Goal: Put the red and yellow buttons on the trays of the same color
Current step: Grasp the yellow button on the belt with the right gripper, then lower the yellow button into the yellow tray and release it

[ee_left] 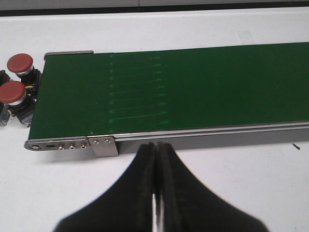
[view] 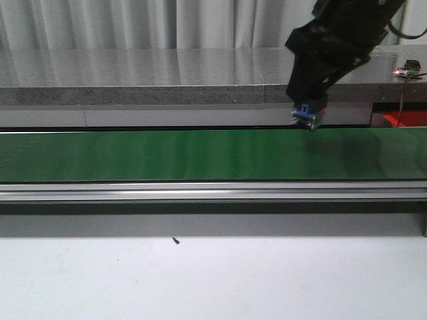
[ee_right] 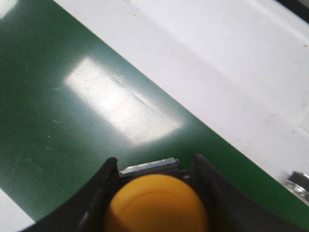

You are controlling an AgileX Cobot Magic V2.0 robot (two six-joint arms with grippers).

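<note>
your right end effector (ee_right: 157, 203) is clamping a yellow button (ee_right: 155, 205) over the green belt (view: 167, 155) at upper right of the front view; your left end effector (ee_left: 157, 162) is sitting pressed together

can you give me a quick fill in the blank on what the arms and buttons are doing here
1. The right gripper is shut on a ____ button.
2. The left gripper holds ____.
3. Two ____ buttons sit past the end of the belt.
4. The belt is ____ in color.

Missing words: yellow; nothing; red; green
</note>
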